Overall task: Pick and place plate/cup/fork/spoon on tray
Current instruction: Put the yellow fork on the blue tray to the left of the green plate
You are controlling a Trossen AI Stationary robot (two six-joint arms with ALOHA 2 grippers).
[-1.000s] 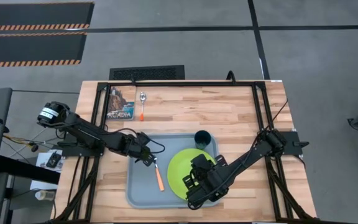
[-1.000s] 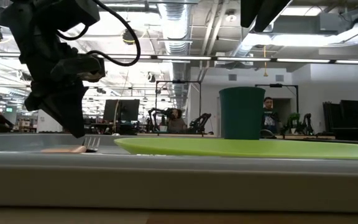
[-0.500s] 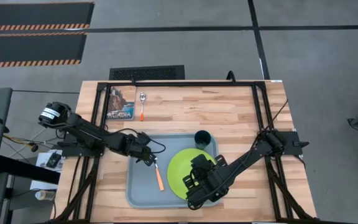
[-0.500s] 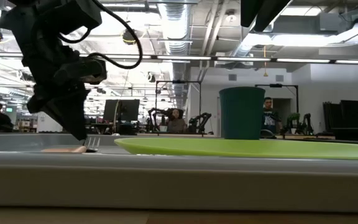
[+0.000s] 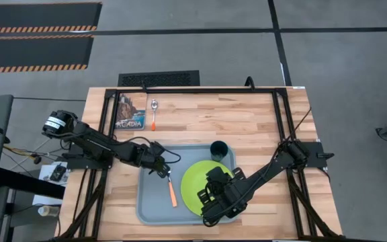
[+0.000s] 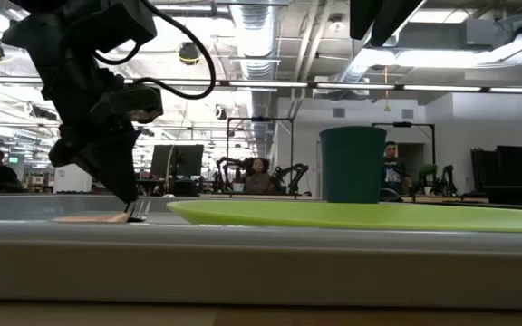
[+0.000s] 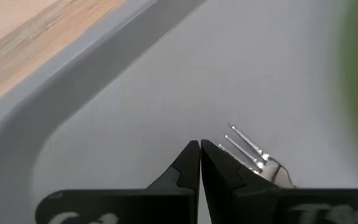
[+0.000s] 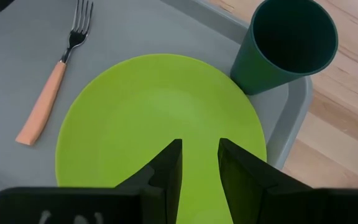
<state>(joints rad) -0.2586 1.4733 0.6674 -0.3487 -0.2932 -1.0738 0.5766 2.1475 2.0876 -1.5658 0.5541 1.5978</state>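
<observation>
The light blue-grey tray [image 5: 152, 202] lies at the table's near middle. On it lie the lime-green plate [image 5: 195, 176], the teal cup [image 5: 219, 148], standing upright in the far right corner, and the orange-handled fork [image 5: 172, 191], left of the plate. The spoon [image 5: 154, 113] lies on the wood at the far left, off the tray. My left gripper [image 7: 200, 148] is shut, pointing down just above the tray floor beside the fork's tines [image 7: 244, 144]. My right gripper [image 8: 199, 155] is open and empty above the plate [image 8: 160, 112]. My left gripper's shut fingertips [image 6: 134, 201] stand right beside the fork's tines [image 6: 138, 214], coming from above and slanting down. The fork lies flat on the tray. I cannot tell whether the fingers touch it.
A picture booklet reading ACADIA [image 5: 130, 112] lies on the wood beside the spoon. The tray's raised rim [image 7: 73, 81] runs close to my left gripper. Bare wood lies right of the tray and along the far side.
My left gripper has gone a little toward the table's right edge, closer to the fork's tines, staying low over the tray. The fork, plate and cup have stayed where they were.
</observation>
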